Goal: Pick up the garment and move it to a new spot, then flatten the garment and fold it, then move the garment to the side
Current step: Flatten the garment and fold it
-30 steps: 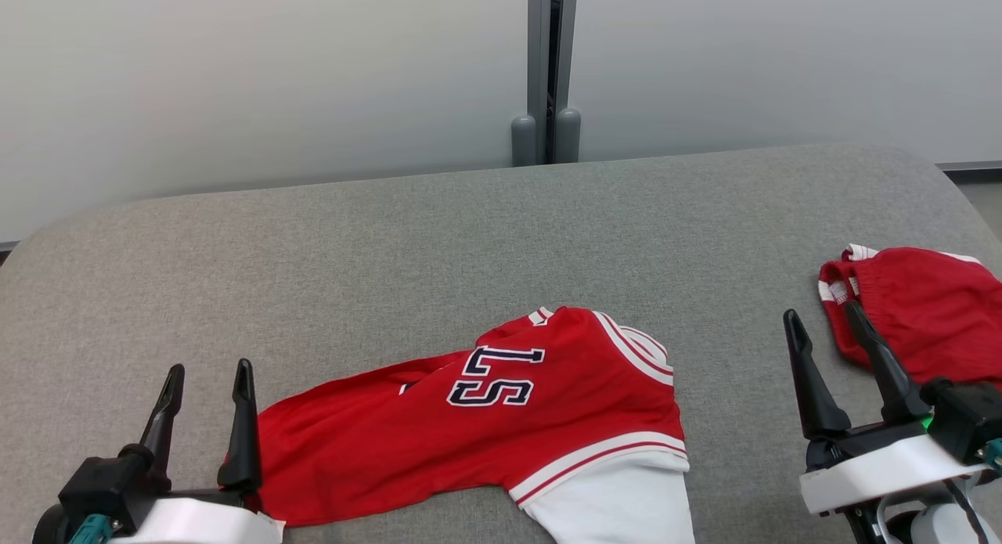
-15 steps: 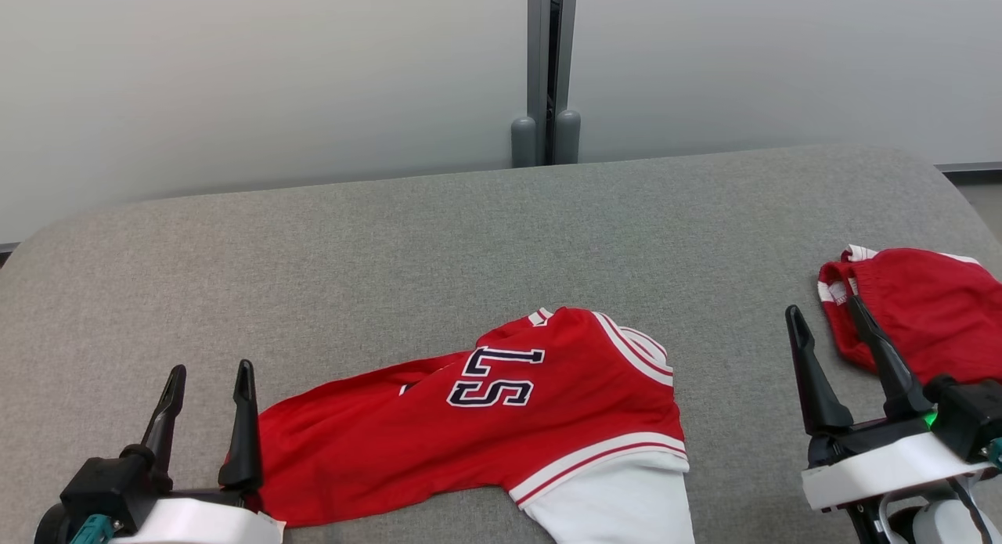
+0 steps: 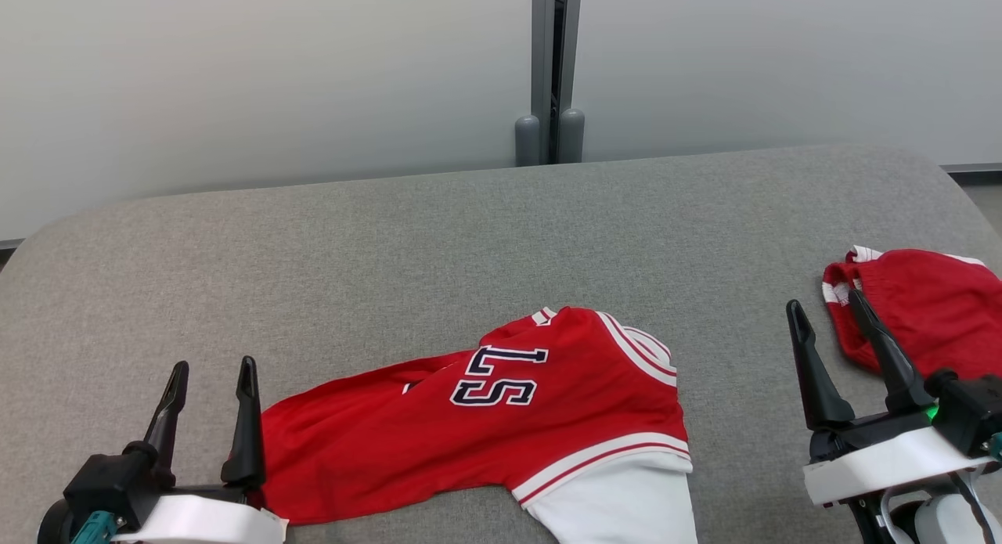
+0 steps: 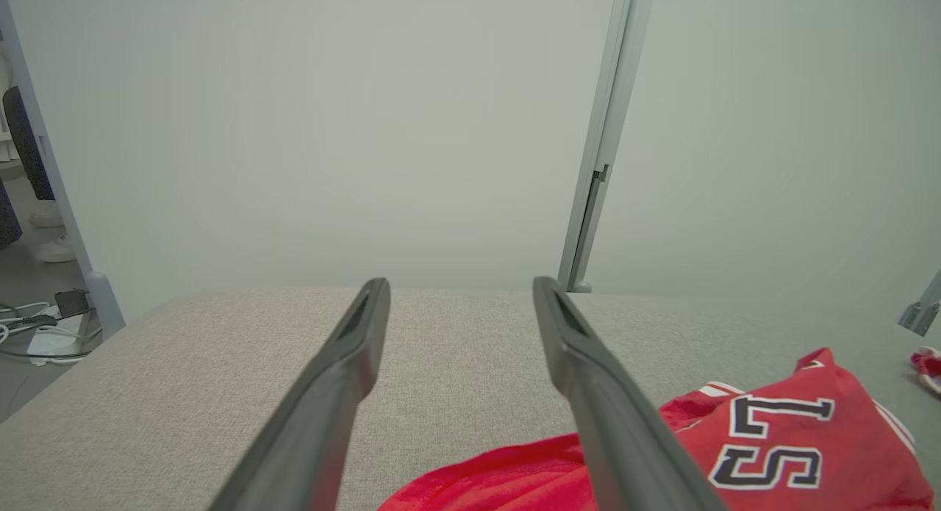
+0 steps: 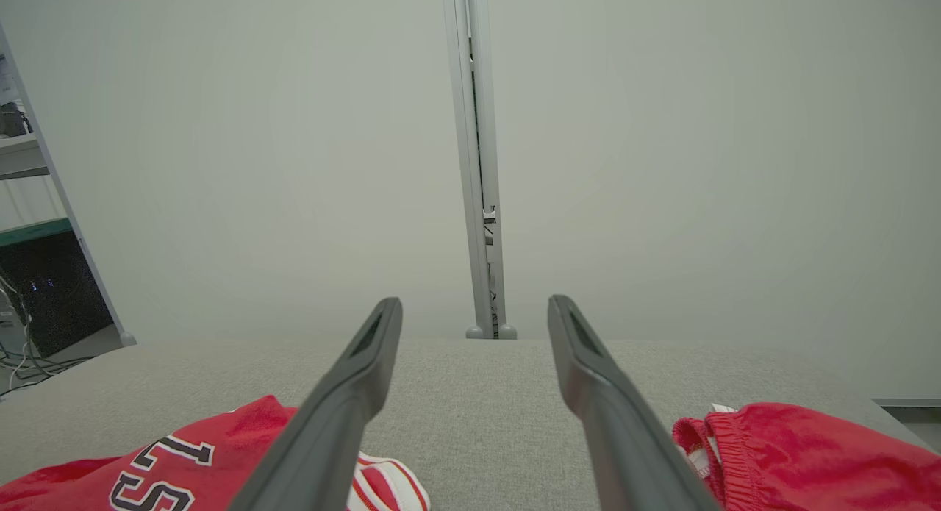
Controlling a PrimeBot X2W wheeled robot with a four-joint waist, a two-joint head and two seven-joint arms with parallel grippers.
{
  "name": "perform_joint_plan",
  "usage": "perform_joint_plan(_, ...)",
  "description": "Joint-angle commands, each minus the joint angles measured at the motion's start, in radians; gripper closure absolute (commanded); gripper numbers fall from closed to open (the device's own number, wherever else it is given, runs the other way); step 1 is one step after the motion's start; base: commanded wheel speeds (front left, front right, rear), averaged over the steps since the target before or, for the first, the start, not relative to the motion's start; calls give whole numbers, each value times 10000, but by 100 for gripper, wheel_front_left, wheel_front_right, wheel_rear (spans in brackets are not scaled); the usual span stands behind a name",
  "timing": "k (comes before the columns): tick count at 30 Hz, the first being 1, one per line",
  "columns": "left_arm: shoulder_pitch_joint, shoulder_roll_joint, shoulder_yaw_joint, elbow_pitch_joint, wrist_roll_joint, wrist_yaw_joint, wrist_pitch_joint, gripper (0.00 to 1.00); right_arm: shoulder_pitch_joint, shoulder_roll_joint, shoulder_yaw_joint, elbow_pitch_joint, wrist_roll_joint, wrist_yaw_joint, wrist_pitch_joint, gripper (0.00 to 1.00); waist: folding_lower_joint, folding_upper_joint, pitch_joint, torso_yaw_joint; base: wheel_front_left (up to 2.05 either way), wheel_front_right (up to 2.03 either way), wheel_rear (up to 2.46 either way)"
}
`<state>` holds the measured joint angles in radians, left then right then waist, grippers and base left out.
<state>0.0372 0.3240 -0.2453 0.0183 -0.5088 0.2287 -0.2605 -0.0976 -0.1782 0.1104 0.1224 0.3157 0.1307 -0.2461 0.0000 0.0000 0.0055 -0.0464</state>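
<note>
A red garment [image 3: 485, 419] with white trim and dark "LS" lettering lies crumpled near the front middle of the grey table [image 3: 391, 246]; its white part hangs at the front edge. It also appears in the left wrist view [image 4: 772, 437] and the right wrist view [image 5: 169, 467]. My left gripper [image 3: 211, 368] is open just left of the garment's edge, holding nothing. My right gripper [image 3: 826, 303] is open at the right, between the garment and a second red piece of clothing [image 3: 924, 309], fingers empty.
The second red piece of clothing [image 5: 809, 452] lies at the table's right edge. A pale wall with a grey post [image 3: 548, 66] stands behind the table. Cables and equipment [image 4: 44, 320] sit on the floor off the table's left side.
The head camera shifted very slightly; both grippers sit about where they were in view. The garment has not moved.
</note>
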Motion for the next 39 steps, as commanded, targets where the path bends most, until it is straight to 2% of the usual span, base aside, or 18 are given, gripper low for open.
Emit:
perform_joint_plan(1, -119, 0, 35, 40, 49, -56, -49, 0, -71, -63, -15, 29, -27, 3, 23, 0, 0, 0, -4, 12, 0, 0, 0)
perform_joint_plan(27, -104, -4, 6, 143, -210, 17, 58, 0, 13, -123, -50, -63, -6, 3, 131, 0, 0, 0, -44, 137, 0, 0, 0)
perform_joint_plan(31, 82, -18, 188, 340, -485, 248, 484, 0, 145, -237, 106, 91, 292, 3, 815, 0, 0, 0, -36, 157, 0, 0, 0)
perform_joint_plan(38, 366, 75, 195, 601, -930, 588, 1699, 0, 581, -817, 1105, 446, 1413, 3, 3288, 0, 0, 0, 121, 183, 0, 0, 0)
perform_joint_plan(39, 366, 75, 195, 601, -930, 588, 1699, 0, 581, -817, 1105, 446, 1413, 3, 3288, 0, 0, 0, 121, 183, 0, 0, 0)
